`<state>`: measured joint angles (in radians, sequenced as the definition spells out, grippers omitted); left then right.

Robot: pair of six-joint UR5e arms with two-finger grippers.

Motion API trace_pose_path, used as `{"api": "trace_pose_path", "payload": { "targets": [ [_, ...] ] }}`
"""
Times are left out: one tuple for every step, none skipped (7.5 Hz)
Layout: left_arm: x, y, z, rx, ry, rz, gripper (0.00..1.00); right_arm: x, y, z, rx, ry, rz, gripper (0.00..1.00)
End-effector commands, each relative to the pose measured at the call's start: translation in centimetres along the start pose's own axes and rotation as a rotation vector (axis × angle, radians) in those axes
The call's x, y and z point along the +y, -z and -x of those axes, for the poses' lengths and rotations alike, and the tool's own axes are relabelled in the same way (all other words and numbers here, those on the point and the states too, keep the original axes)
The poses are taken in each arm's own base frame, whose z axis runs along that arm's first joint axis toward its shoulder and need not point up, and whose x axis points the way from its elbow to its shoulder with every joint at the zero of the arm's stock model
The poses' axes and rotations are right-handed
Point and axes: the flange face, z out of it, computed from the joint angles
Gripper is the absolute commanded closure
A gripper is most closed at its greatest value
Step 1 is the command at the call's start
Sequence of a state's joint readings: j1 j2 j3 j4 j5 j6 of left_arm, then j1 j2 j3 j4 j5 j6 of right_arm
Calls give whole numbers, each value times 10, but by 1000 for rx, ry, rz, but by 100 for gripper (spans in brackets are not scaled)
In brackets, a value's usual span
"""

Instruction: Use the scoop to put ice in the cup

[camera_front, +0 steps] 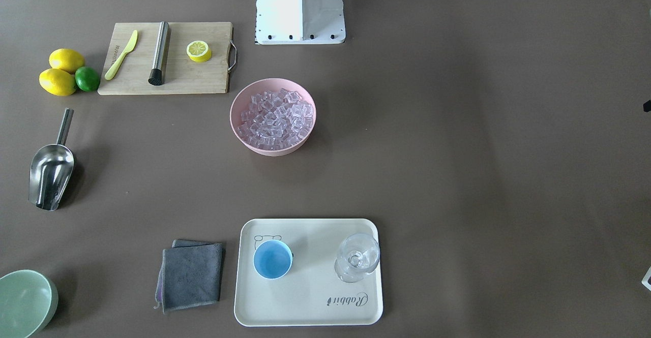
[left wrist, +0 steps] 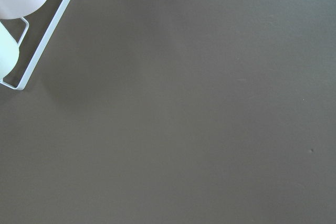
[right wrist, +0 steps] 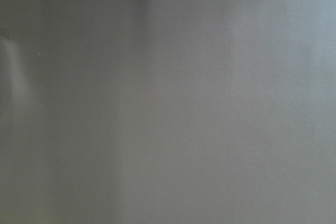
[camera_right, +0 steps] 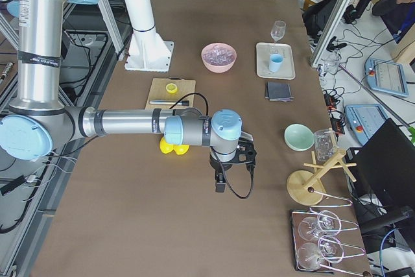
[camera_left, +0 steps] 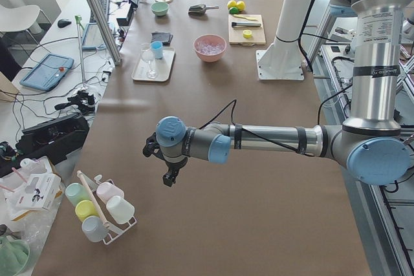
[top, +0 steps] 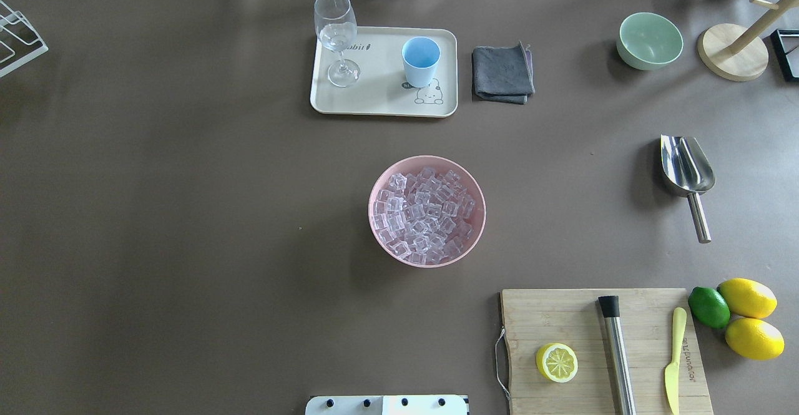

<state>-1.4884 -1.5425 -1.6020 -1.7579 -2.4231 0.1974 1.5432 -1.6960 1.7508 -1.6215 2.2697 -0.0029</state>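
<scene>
The ice (top: 426, 210) fills a pink bowl (top: 376, 215) at the table's middle. The light-blue cup (top: 420, 60) stands upright and empty on a cream tray (top: 381, 100) at the far side, beside a clear stemmed glass (top: 337, 37). Out on the robot's right, the steel scoop (top: 686, 168) lies on the table, its handle toward the robot. Both grippers hover over bare table far from these things. My left gripper (camera_left: 169, 178) shows only in the exterior left view and my right gripper (camera_right: 220, 185) only in the exterior right view, so I cannot tell their state.
A cutting board (top: 562, 315) near the robot's right holds a lemon half (top: 556, 362), a steel cylinder (top: 618, 352) and a yellow knife (top: 674, 359). Lemons (top: 747, 297) and a lime (top: 708, 306) lie beside it. A grey cloth (top: 501, 73), green bowl (top: 650, 40) and wooden stand (top: 733, 53) sit far right.
</scene>
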Motion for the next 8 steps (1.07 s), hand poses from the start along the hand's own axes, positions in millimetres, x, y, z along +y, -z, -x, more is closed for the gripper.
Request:
{"api": "trace_pose_path", "payload": {
  "targets": [
    [-3, 4, -4, 0, -10, -10, 1, 1, 1, 1, -1, 3, 4, 0],
    [-3, 4, -4, 0, -10, -10, 1, 1, 1, 1, 2, 4, 3, 0],
    [-4, 7, -8, 1, -18, -15, 1, 1, 1, 1, 2, 5, 3, 0],
    [6, 9, -11, -1, -15, -14, 1, 0, 2, 2, 4, 10, 0, 0],
    [14, 5, -9, 0, -7, -7, 1, -1, 7, 6, 3, 26, -17, 0],
    [15, 5, -7, 0, -4, -6, 1, -2, 12, 10, 7, 36, -30, 0],
    [28, -1, -2, 3, 15, 7, 1, -3, 16, 14, 7, 36, -37, 0],
    [37, -4, 1, 5, 25, 16, 1, -15, 23, 22, 7, 48, -49, 0]
  ]
}}
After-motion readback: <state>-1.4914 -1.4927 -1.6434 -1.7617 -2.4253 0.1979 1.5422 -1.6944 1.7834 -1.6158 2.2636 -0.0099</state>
